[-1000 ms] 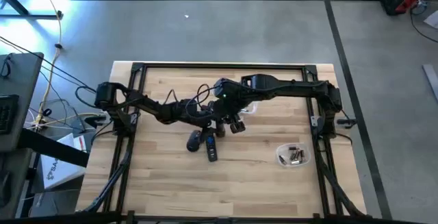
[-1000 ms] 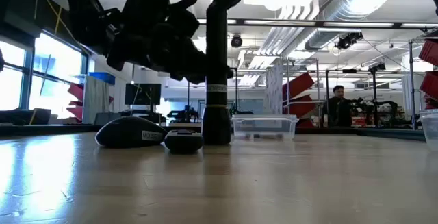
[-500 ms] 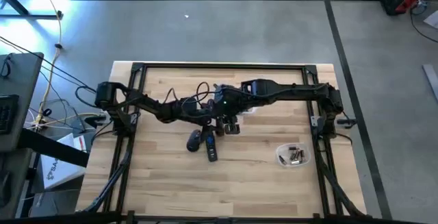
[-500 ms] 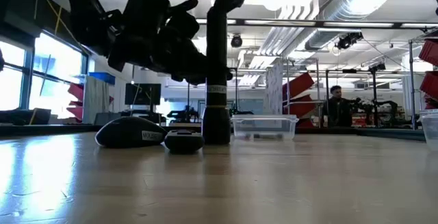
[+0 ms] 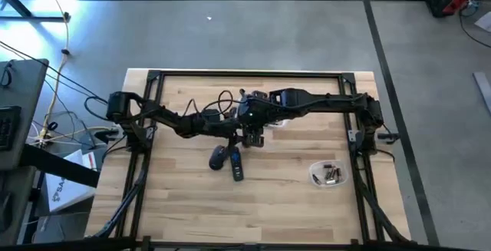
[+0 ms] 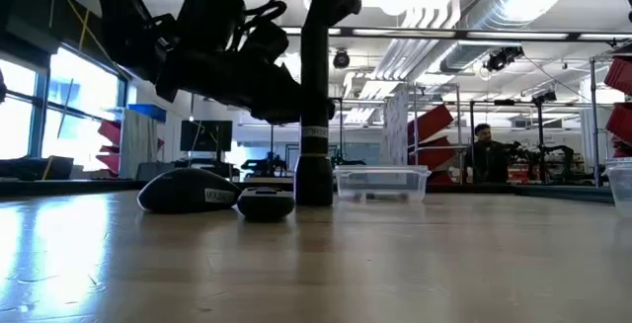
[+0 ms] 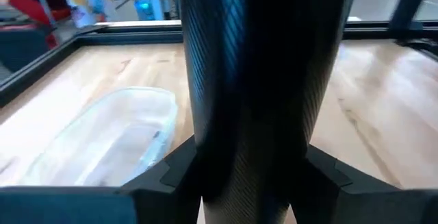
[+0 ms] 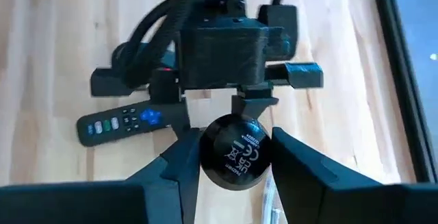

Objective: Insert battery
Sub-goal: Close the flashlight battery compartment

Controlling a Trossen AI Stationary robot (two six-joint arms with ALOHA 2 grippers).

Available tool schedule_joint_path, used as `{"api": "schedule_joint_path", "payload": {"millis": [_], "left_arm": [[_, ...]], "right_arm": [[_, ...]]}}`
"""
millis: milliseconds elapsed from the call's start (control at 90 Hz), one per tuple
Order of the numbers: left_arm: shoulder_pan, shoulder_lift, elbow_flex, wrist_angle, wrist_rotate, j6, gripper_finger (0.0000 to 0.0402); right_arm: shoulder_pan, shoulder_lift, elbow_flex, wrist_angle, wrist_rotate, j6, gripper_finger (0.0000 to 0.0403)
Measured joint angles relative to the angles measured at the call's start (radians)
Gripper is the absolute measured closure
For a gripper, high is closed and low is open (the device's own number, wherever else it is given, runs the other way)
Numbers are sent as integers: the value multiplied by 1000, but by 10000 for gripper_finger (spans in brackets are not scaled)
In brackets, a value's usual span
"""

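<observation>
Looking down on a pale wooden table [image 8: 48, 53]. Two dark fingers [image 8: 174, 172] of the right gripper [image 8: 230, 157] pressed on either side of a round black cap end [image 8: 233, 152] with small white marks on it. Just past it, the other arm's boxy black gripper [image 8: 222, 46] with cables. Beside that, flat on the wood, a black remote [image 8: 126, 123] with coloured buttons.

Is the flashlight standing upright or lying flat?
Upright. In the low view the flashlight stands vertical, its base near the table; both grippers, left and right, clamp it.
</observation>
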Motion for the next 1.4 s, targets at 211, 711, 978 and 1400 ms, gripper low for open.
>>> {"api": "schedule_joint_path", "payload": {"millis": [211,711,978,1400], "left_arm": [[-12,0,22,-23,-85,-16,257],[-21,0,37,-41,-230,-32,257],[-37,0,114,-172,-314,-13,257],[-7,0,118,-189,-286,-32,257]], "right_arm": [[-1,3,0,-10,83,110,274],[-24,7,0,-6,157,437,274],[-40,10,0,-30,188,585,274],[-41,10,-4,-22,218,694,253]]}}
